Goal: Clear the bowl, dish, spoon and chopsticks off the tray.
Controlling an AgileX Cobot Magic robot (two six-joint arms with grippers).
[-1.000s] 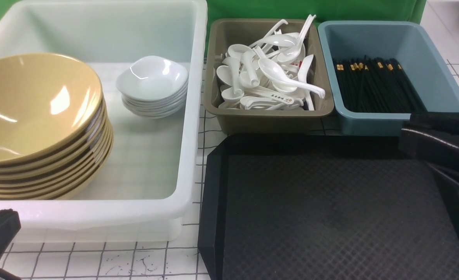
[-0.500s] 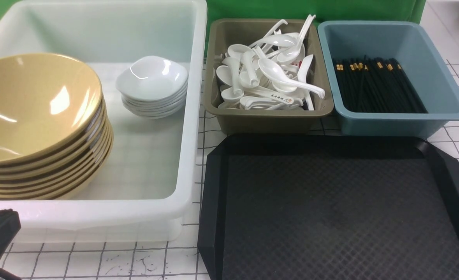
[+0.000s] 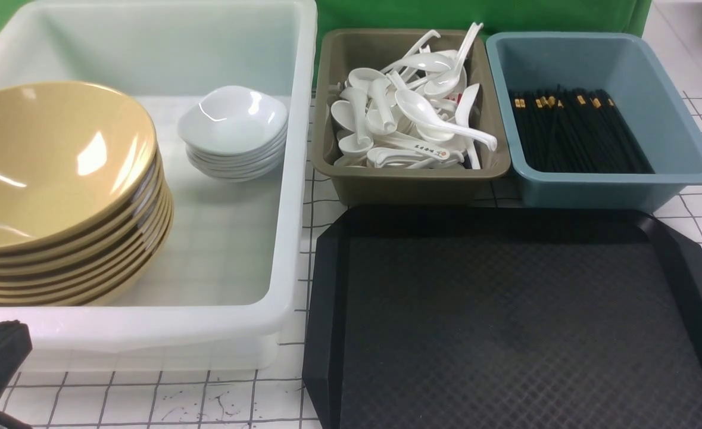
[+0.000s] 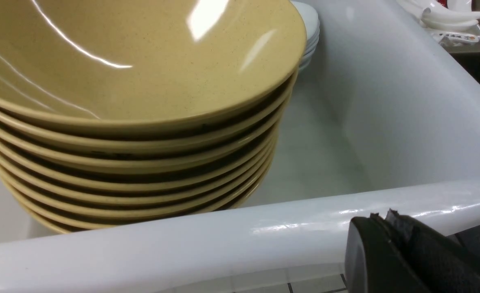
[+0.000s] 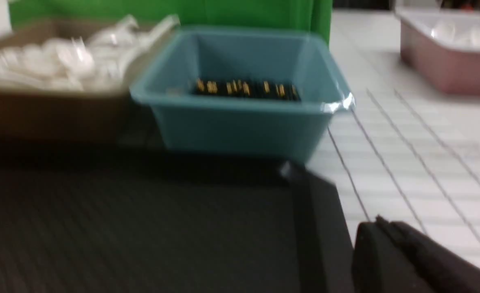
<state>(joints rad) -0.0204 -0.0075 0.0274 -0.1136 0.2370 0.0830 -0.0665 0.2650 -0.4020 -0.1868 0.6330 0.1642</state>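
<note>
Fingers: both grippers closed, empty, left gripper (image 4: 390, 215) lower left, right gripper (image 5: 380, 224) lower right | tray (image 3: 505, 322) bare, lower right | bowl (image 3: 53, 161), dish (image 3: 231, 119), spoon (image 3: 428, 113), chopsticks (image 3: 577, 131) binned | you look finished.

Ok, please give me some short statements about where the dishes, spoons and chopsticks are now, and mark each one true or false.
1. The black tray has nothing lying on it. True.
2. The chopsticks lie in the olive-brown bin. False: they lie in the blue bin.
3. The yellow bowls stand stacked inside the white tub. True.
4. The white dishes are stacked on top of the yellow bowls. False: they form their own stack beside the bowls, in the same tub.
5. The spoons are piled in the olive-brown bin. True.
</note>
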